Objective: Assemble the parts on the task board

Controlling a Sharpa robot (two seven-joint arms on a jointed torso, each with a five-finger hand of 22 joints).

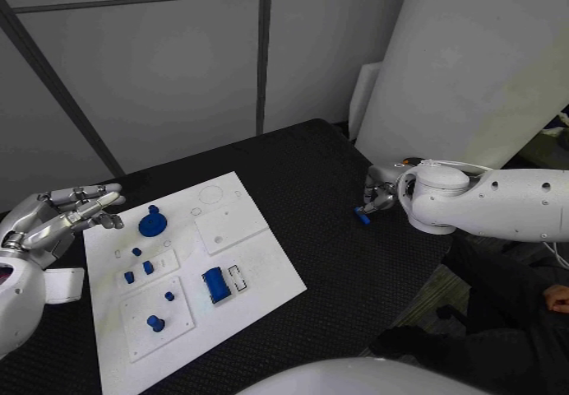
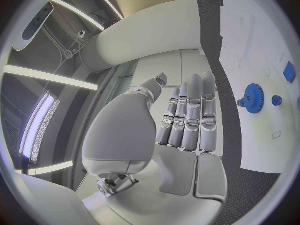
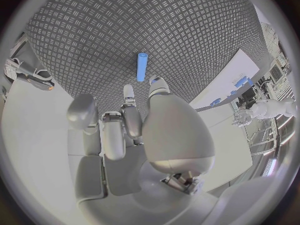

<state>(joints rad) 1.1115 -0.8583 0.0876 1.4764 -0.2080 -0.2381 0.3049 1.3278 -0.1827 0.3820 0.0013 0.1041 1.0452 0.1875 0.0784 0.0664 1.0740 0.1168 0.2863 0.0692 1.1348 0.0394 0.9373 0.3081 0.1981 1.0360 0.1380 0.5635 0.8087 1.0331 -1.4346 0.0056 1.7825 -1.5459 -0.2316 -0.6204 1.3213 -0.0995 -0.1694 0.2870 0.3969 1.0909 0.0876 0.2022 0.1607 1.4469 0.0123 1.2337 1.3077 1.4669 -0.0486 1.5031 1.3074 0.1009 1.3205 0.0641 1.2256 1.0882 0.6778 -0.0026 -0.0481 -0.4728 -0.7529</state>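
The white task board (image 1: 255, 247) lies in the middle of the black table. On it sit a blue gear (image 1: 152, 222), a blue block (image 1: 215, 284) and several small blue pieces such as a peg (image 1: 155, 322). My left hand (image 1: 59, 218) hovers at the board's left edge beside the gear, fingers stretched out and holding nothing; the left wrist view shows the gear (image 2: 253, 98) past those fingers (image 2: 190, 115). My right hand (image 1: 380, 197) is over the bare table right of the board. A short blue rod (image 3: 142, 66) lies on the mat just beyond its fingertips (image 3: 128, 92), untouched.
A tall white panel (image 1: 474, 82) stands behind the right arm at the table's far right. A small white box (image 1: 66, 284) is part of the left arm. The board (image 3: 228, 87) and left hand (image 3: 262, 107) appear far off in the right wrist view.
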